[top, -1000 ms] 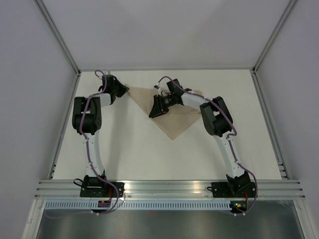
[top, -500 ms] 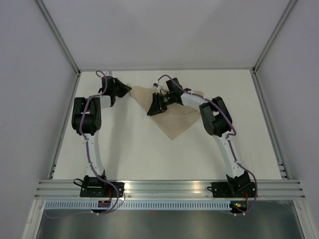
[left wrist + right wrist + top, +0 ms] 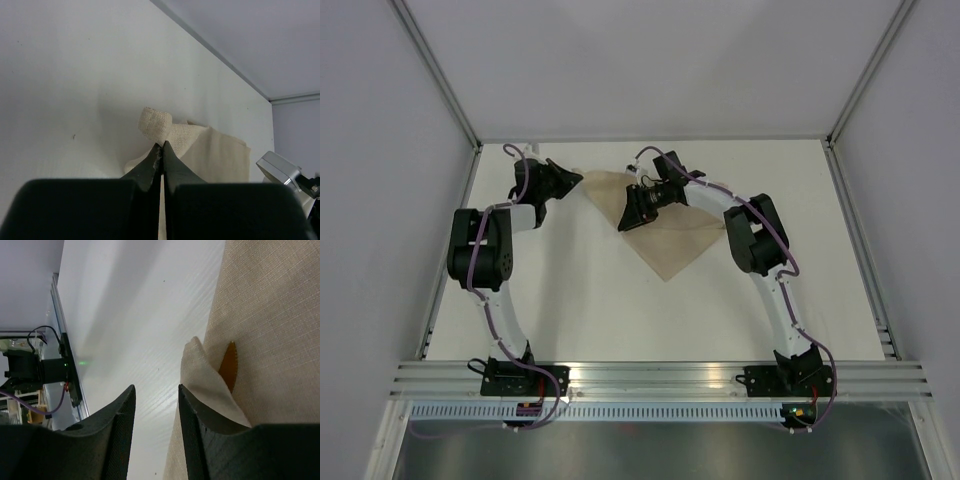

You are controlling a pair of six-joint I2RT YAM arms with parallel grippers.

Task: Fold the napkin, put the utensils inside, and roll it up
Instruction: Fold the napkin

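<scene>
**Left corner pinched, roll not yet made**

Swinging outward since a second ago, the left arm (image 3: 480, 245) has pushed its elbow toward the left wall. Its gripper has crept a little to the right, onto the napkin's left point. The right gripper has barely moved.

The left gripper (image 3: 161, 146) is clamped tight. A pale strip of cloth shows between its jaws and the cloth bunches into a small curl just past the tips, so it seems to be pinching that corner of the napkin (image 3: 670, 235).

The napkin lies at the back of the table (image 3: 580, 300) as a triangle with one point toward the arms. That suggests the first fold is done.

The right gripper (image 3: 156, 388) hangs over the napkin's left edge with its jaws apart and nothing between them but bare table. One finger (image 3: 200, 440) sits beside a raised flap of cloth.

A brown sliver (image 3: 229, 365) peeks from under that flap. It may be a utensil already tucked in, but I cannot tell. No utensil lies in the open. The rolling appears to be all that remains, and the curl at the left corner may be its start.
</scene>
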